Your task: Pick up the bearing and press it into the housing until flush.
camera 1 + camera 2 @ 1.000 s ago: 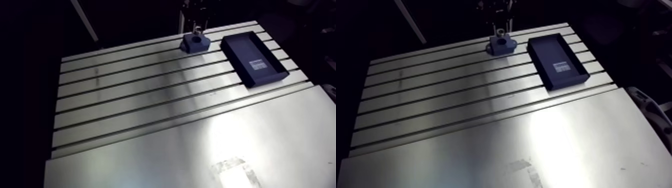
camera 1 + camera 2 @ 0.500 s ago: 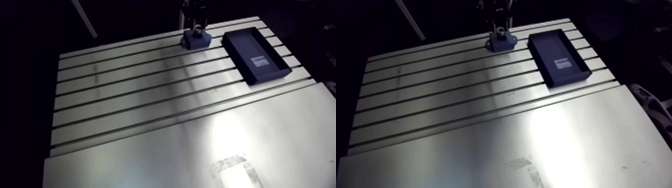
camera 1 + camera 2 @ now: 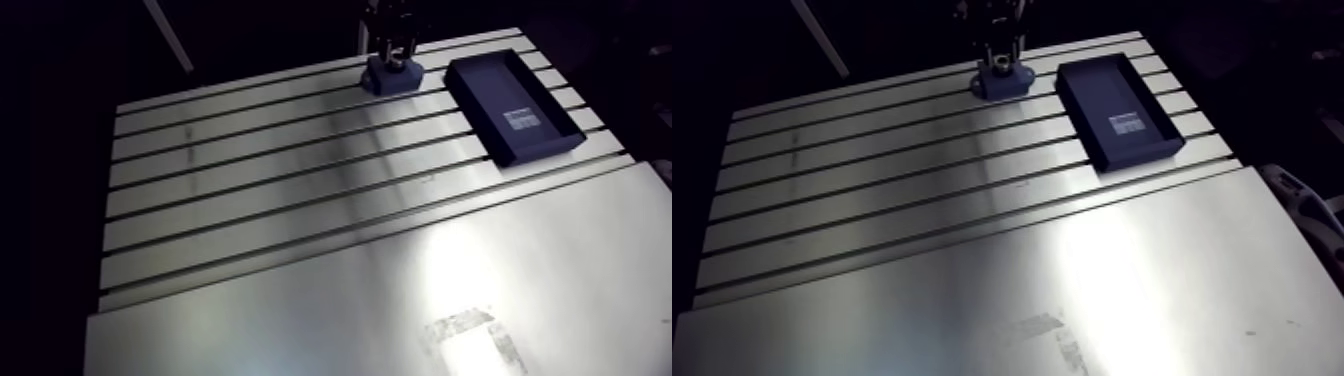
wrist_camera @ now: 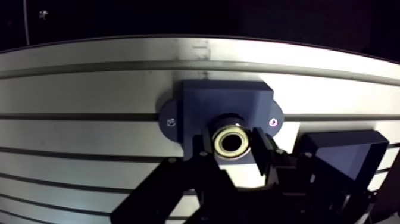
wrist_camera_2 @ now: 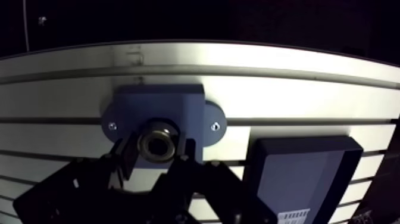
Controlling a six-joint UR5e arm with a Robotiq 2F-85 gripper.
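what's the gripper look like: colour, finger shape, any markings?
The gripper is all black: two fingers with flat, blocky tips on angular jointed links that widen toward a dark body. No markings show on it. In the arm view it is just a small dark shape, too dim for detail.

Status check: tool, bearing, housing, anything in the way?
Tool shut on bearing. Bearing over housing, flush can't tell. Dark tray beside housing, off the path.
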